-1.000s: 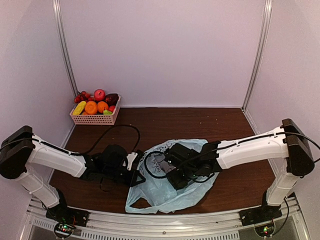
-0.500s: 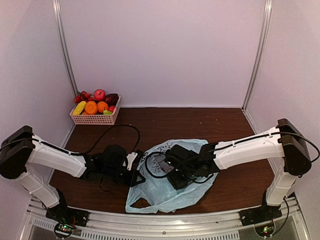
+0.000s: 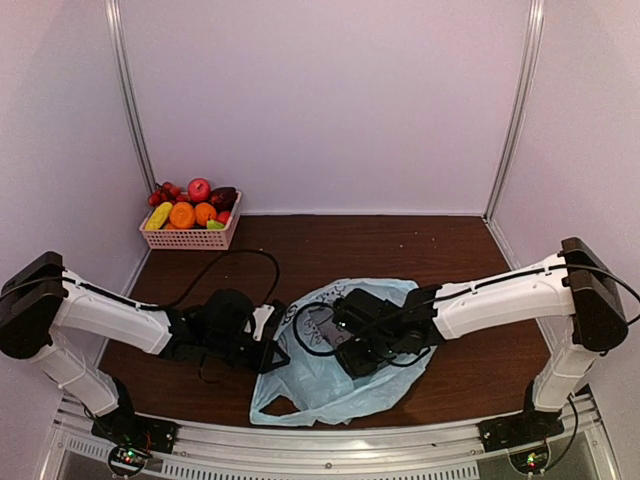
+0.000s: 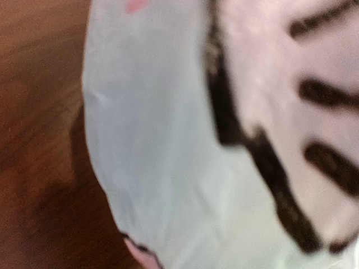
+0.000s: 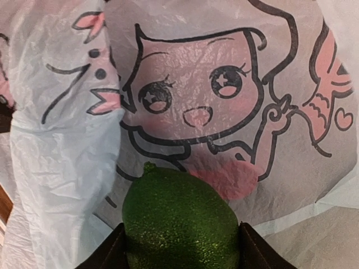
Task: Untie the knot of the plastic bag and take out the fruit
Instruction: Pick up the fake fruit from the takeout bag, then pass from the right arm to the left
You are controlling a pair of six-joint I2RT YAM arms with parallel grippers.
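Right jaws clasp the green fruit (image 5: 180,221) over the plastic bag (image 5: 61,185); left jaws clenched at its edge

Left wrist view: the plastic bag (image 4: 168,168) fills most of it, blurred; the print is only dark smears.
Left gripper (image 3: 273,352): tips lost against the bag's edge, hold unclear.
Green fruit (image 5: 179,218): underside cut off by the lower edge.
Right gripper (image 5: 180,249): only finger corners show.
Knot: cannot be made out.
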